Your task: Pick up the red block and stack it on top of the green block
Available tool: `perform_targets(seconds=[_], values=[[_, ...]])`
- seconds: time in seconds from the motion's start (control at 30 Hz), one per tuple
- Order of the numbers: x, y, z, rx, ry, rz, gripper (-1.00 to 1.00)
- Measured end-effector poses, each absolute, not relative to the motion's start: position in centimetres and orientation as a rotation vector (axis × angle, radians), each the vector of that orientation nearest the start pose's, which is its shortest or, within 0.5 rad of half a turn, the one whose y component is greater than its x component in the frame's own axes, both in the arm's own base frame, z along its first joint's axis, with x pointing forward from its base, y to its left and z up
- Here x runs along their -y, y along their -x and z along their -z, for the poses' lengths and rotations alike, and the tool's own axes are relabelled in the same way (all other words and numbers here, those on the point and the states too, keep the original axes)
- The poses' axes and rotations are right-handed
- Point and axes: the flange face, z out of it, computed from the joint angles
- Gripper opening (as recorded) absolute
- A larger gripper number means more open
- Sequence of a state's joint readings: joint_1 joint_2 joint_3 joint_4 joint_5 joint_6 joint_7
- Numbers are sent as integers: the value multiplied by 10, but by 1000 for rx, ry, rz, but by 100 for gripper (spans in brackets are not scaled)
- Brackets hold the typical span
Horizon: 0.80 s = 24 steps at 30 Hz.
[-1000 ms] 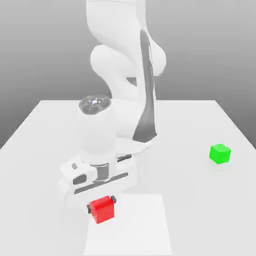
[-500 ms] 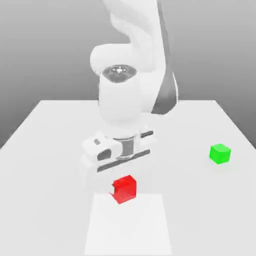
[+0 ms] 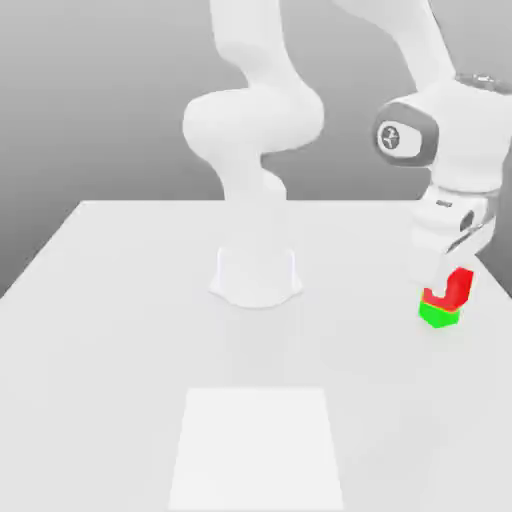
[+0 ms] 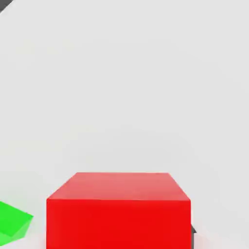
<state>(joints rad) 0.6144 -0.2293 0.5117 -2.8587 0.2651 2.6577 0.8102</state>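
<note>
Currently the gripper (image 3: 452, 285) is clamped on the red block (image 3: 457, 287), carried at the exterior view's right, just above the green block (image 3: 438, 316) on the white table (image 3: 110, 330). Contact between the two cubes cannot be confirmed. Both are plain, smooth-faced cubes with sharp edges and flat tops; they look rigid and probably light. Smooth faces may slip, so a grip on opposite side faces near mid-height is advisable. In the hand view, the green block sits off to one side of the red block (image 4: 119, 209), which suggests imperfect alignment.
</note>
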Motion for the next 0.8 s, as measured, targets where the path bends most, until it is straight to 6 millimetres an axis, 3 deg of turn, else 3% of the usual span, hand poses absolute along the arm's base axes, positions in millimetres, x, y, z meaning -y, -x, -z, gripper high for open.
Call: perform_targets(seconds=[0.1, 0.17, 0.8], values=[[-331, -115, -248, 182, 3132, -1, -100], [-335, -103, -243, 198, 3132, 6, -100], [-335, -101, -183, 196, 3134, 8, -100]])
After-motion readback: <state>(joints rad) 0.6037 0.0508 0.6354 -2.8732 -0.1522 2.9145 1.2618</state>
